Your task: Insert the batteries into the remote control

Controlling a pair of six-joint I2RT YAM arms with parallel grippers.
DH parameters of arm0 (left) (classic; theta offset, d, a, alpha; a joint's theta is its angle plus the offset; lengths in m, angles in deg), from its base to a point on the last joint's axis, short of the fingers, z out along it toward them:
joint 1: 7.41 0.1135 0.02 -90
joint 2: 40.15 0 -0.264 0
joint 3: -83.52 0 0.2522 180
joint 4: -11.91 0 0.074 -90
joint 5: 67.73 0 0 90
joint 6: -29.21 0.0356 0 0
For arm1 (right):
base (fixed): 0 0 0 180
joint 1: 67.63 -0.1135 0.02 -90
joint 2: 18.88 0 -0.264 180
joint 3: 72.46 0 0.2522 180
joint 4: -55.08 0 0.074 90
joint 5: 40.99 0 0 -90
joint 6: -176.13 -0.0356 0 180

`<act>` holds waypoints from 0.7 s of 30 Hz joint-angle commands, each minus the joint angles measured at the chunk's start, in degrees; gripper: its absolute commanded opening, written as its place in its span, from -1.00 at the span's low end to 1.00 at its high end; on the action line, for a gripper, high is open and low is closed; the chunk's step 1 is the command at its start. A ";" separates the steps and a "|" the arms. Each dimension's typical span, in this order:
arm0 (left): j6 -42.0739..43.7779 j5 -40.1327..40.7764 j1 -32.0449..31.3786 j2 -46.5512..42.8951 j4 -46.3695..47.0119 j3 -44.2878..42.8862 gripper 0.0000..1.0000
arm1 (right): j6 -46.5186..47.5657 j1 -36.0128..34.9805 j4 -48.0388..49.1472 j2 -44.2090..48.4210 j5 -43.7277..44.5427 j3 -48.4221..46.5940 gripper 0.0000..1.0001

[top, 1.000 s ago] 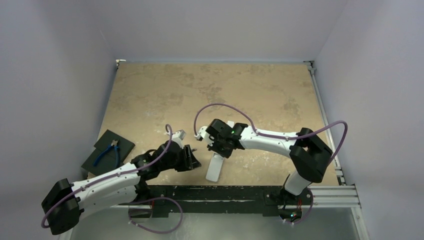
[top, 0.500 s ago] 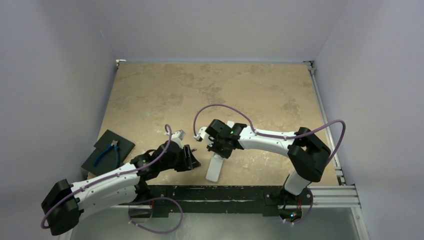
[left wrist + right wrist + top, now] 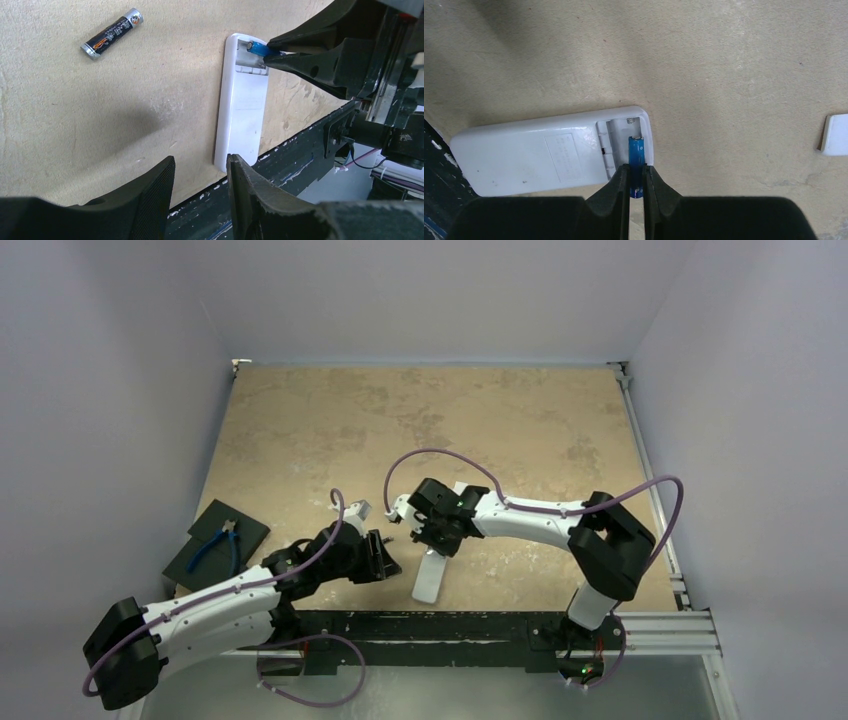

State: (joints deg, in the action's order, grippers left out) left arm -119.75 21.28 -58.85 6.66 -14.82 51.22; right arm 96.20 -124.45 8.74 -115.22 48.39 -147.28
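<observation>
The remote control (image 3: 539, 160) lay back-up on the tabletop (image 3: 400, 420) close to its near edge, with its battery bay uncovered at the far end. The right jaws were clenched on the blue battery (image 3: 636, 152), pinching its rear half. Its front end was already inside the bay, in the slot next to the remote's outer edge. In the left wrist view the battery looked tilted, nose down in the slot and tail raised, so I judged it entered but not seated.

To finish this well, the tail should go down while the battery stays parallel to the slot walls. A light push along its length toward the end contact should come first, then a press flat. Which pole faced forward could not be told, so polarity needed checking against the bay markings. Nothing pinned the remote, so a sideways shove could slide it or pop the battery out.

The left jaws stood partly apart with nothing between them, just beside the remote's near end. Whether they touched it could not be told, but they were well placed to brace it. The right jaws should let go only once the battery lies level.

The black battery (image 3: 111, 34) lay loose on the tabletop, well apart from the remote, and the small white cover (image 3: 836, 134) lay beyond the bay
</observation>
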 commanded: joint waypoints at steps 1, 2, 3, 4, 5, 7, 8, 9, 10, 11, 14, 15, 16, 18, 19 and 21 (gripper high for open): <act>0.51 0.38 0.26 -0.05 1.15 -1.75 -0.15 | 1.18 0.15 0.81 0.00 -1.53 -2.05 -0.66; 0.51 0.38 0.23 -0.03 1.15 -1.68 -0.15 | 1.18 0.19 0.89 -0.04 -1.43 -2.05 -0.66; 0.47 0.38 0.23 -0.05 1.24 -1.62 -0.15 | 1.18 0.21 0.85 -0.09 -1.47 -2.05 -0.66; 0.47 0.32 0.23 -0.05 1.23 -1.62 -0.15 | 1.18 0.15 0.78 -0.04 -1.63 -2.05 -0.66; 0.43 0.37 0.23 -0.05 1.28 -1.60 -0.15 | 1.25 0.13 0.76 0.00 -1.72 -2.05 -0.65; 0.42 0.38 0.25 -0.05 1.28 -1.66 -0.15 | 1.28 0.13 0.85 0.15 -1.63 -1.97 -0.65; 0.42 0.34 0.23 -0.05 1.35 -1.60 -0.15 | 1.29 0.13 0.85 0.18 -1.46 -1.96 -0.64; 0.42 0.30 0.27 -0.05 1.39 -1.58 -0.15 | 1.27 0.13 0.78 0.14 -1.34 -2.04 -0.63; 0.38 0.29 0.22 -0.05 1.43 -1.58 -0.15 | 1.23 0.13 0.76 0.06 -1.25 -2.05 -0.62; 0.42 0.25 0.21 -0.05 1.45 -1.65 -0.15 | 1.10 0.13 0.76 0.01 -1.23 -2.05 -0.61; 0.42 0.21 0.22 -0.01 1.51 -1.66 -0.15 | 0.78 0.12 0.85 -0.16 -0.89 -2.06 -0.58; 0.42 0.20 0.20 -0.04 1.50 -1.62 -0.15 | 0.78 0.13 0.93 -0.23 -0.88 -2.05 -0.58; 0.42 0.20 0.20 -0.05 1.46 -1.64 -0.15 | 0.74 0.13 0.94 -0.36 -0.90 -2.05 -0.56; 0.37 0.20 0.23 -0.05 1.46 -1.53 -0.15 | 0.49 0.13 1.02 -0.44 -0.87 -2.20 -0.55; 0.34 0.20 0.26 -0.05 1.44 -1.52 -0.15 | 0.39 0.13 1.07 -0.51 -0.87 -2.22 -0.54; 0.31 0.12 0.22 -0.11 1.46 -1.55 -0.15 | 0.26 0.13 1.19 -0.60 -0.87 -2.29 -0.52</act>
State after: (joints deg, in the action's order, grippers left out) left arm -119.75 21.26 -58.83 6.66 -14.80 51.22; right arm 96.31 -124.45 8.81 -115.28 47.88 -147.28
